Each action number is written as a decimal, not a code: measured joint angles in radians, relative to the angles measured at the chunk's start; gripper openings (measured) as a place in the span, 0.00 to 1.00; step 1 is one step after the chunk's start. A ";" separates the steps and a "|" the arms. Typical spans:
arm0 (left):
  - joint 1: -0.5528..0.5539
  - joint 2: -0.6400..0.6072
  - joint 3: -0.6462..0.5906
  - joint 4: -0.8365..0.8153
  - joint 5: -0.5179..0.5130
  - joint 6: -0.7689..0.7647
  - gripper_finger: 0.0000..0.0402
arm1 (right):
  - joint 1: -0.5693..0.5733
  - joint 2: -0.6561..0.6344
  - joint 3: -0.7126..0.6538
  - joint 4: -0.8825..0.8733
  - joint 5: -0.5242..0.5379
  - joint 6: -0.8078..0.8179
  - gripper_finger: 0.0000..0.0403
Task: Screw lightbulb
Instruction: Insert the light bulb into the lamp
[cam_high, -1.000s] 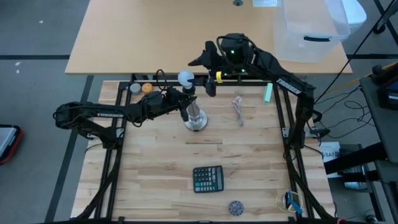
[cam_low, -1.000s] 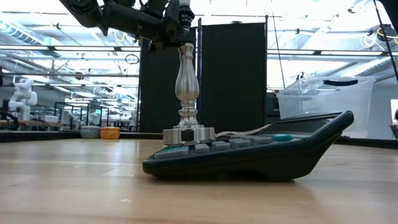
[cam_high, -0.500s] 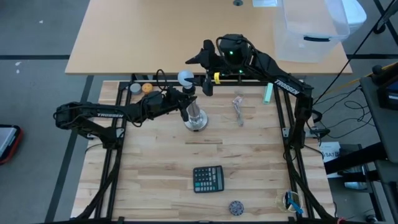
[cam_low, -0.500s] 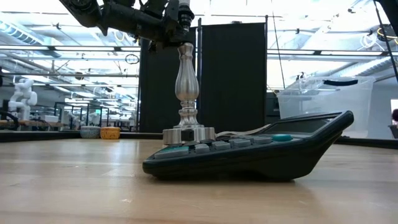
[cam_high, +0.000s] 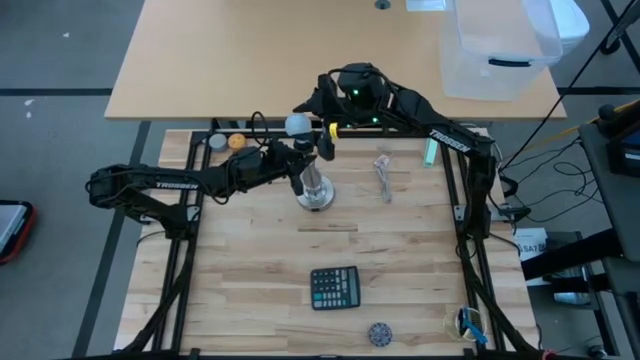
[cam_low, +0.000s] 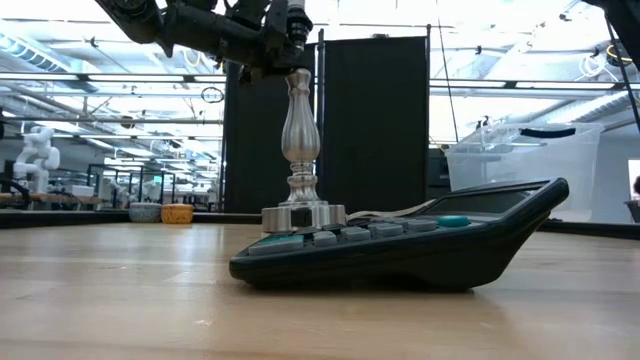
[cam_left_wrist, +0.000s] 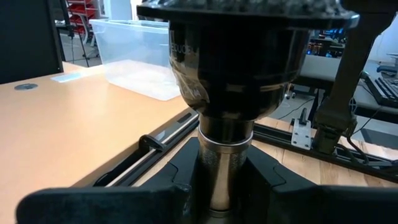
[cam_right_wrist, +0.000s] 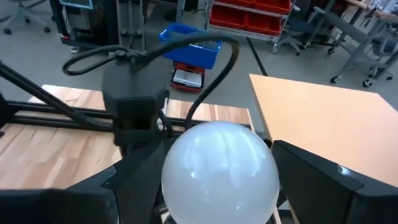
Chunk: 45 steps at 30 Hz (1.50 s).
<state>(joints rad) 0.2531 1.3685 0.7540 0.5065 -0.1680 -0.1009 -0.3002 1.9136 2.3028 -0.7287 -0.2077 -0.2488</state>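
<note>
The lightbulb, a frosted white globe, stands right above the silver stand and its dark socket. Its screw base is hidden. My left gripper comes from the table's left and is shut on the stand below the socket. My right gripper reaches in from the far right and is open, with one finger on each side of the globe. The low view shows the stand but not the bulb. My left gripper pinches the stand's narrow neck, just under the dark socket, between its two fingers. The fingers come in level from the table's left and lie across the upright stand. The stand's round base rests on the table. Whether my right gripper's fingers touch the globe I cannot tell.
A dark calculator lies toward the near edge. A small orange tub sits at the far left. A metal piece and a green item lie at the far right. A clear bin stands on the desk beyond.
My right gripper has moved toward the table's left and slightly down, so that its fingers now reach farther around the bulb. The bulb and the stand have stayed where they were.
</note>
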 joint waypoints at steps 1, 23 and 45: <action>0.000 0.000 0.000 0.000 0.000 0.000 0.18 | 0.000 0.005 0.000 0.009 0.000 -0.002 0.73; 0.002 0.000 0.000 0.001 0.007 0.003 0.18 | 0.049 0.006 0.000 -0.004 0.212 0.181 0.70; 0.002 0.000 0.000 0.001 -0.007 0.008 0.18 | 0.262 0.056 0.000 0.055 0.926 0.496 0.69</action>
<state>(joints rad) 0.2550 1.3685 0.7540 0.5072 -0.1749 -0.0933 -0.0382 1.9700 2.3032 -0.6741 0.7178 0.2470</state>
